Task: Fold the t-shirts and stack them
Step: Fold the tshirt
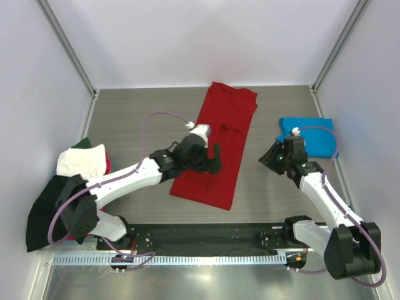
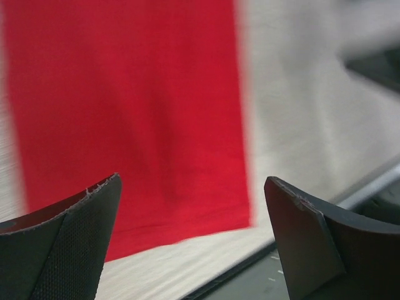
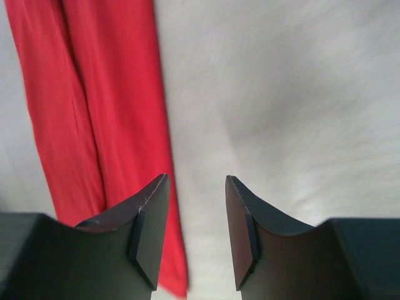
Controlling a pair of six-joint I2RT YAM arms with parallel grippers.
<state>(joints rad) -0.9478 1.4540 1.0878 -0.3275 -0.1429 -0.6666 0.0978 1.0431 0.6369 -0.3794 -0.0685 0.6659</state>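
The grey table point(image 1: 137, 112) carries a deep red t-shirt point(image 1: 228, 119), folded into a long strip at its middle. A heap of white and black shirts point(image 1: 81, 161) sits at the left edge, and 1 folded blue t-shirt point(image 1: 315, 142) lies at the right. The left gripper point(image 2: 194, 181) hangs over the red strip, jaws wide and empty. The right gripper point(image 3: 197, 178), jaws narrower, holds nothing.

Our left arm point(image 1: 125, 178) stretches forward and rightward, the left jaws spread wide and empty. Our right arm point(image 1: 322, 197) bends forward and leftward, the right jaws partly parted, gripping nothing.
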